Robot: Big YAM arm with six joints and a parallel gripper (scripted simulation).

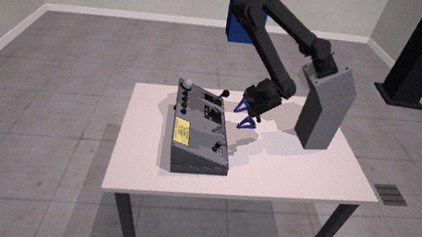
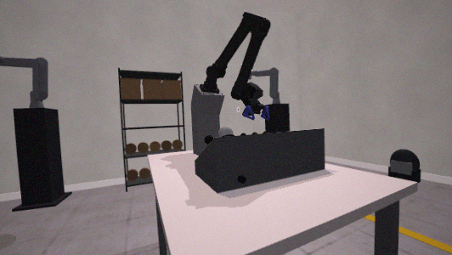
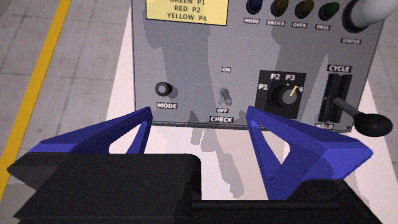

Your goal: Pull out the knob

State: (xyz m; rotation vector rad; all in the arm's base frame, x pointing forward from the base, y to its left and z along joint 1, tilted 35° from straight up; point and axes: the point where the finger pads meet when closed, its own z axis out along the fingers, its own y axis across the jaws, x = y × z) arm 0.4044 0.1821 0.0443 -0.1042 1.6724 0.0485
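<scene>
Right in front of your wrist camera, the gripper (image 3: 199, 132) is spread fully wide with nothing between its blue fingers, hanging over the white table (image 3: 220, 165) just short of the console's (image 3: 240, 60) near edge. Just past the left fingertip you've got the MODE knob (image 3: 163, 89), a small black knob low on the left of the grey panel, apart from the fingers. To its right come the CHECK toggle (image 3: 225, 95), then the P1–P4 selector dial (image 3: 287, 95), then the CYCLE lever (image 3: 361, 119) with its black ball handle. Farther up the panel sit the yellow label (image 3: 186, 11) and the row of indicator lights (image 3: 291, 8).
</scene>
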